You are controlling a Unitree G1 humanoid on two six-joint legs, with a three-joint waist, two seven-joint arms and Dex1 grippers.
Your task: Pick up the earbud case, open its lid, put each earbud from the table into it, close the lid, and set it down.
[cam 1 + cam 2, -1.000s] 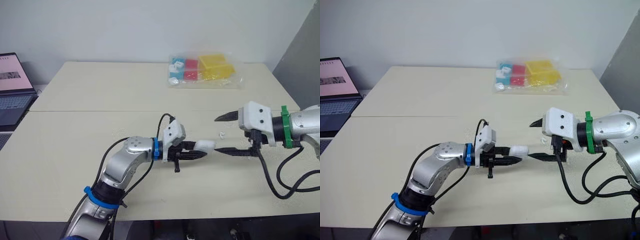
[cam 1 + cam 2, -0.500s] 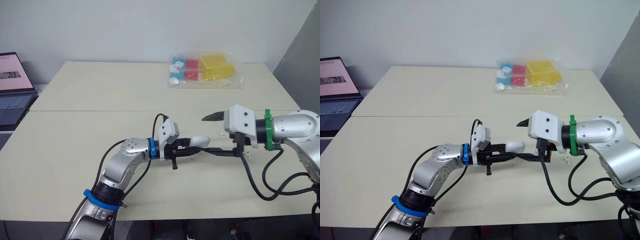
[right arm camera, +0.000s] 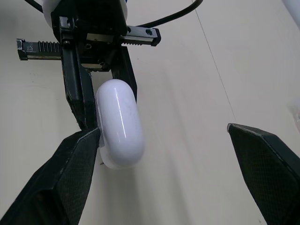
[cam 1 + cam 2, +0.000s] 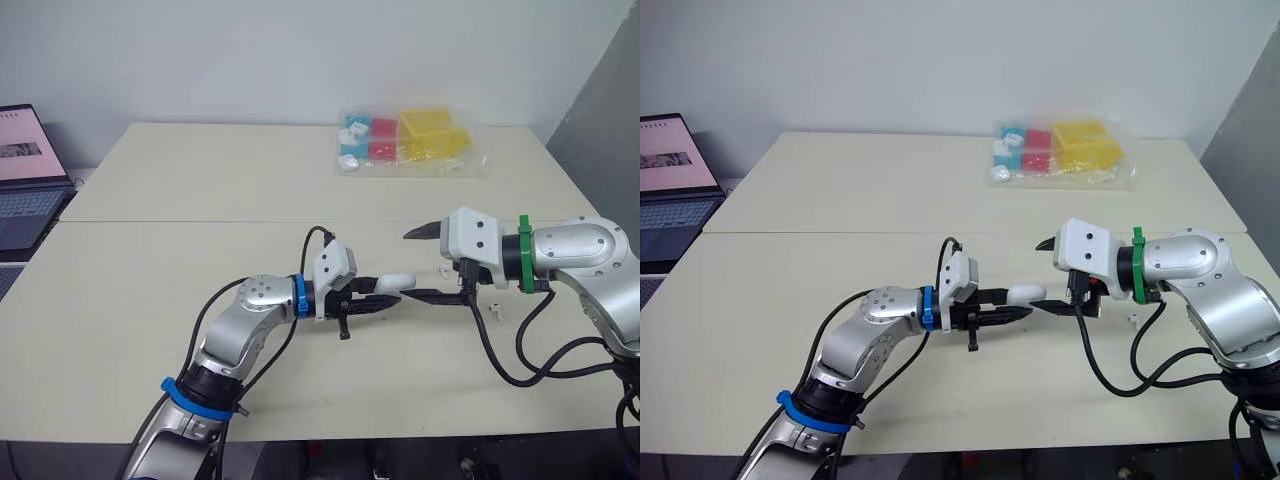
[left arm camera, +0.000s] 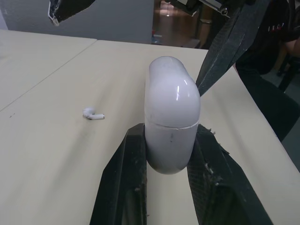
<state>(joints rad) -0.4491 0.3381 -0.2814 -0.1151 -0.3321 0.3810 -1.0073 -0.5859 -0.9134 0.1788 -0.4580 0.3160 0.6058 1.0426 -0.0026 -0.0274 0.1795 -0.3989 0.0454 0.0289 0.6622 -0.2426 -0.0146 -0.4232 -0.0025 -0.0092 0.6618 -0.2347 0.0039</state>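
The earbud case [image 5: 171, 103], lid closed, clamped in left end effector [image 5: 169, 131]; right end effector [image 3: 163, 130] spread wide, one finger against case.

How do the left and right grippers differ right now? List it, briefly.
The left gripper is shut on the earbud case. The right gripper is open wide, with one finger close beside the case. The left wrist wears a blue band, the right a green band. Both have black fingers.

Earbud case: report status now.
Left gripper shut on white glossy rounded earbud case, lid closed. Right gripper open, one finger beside lid. Two white earbuds on beige table.
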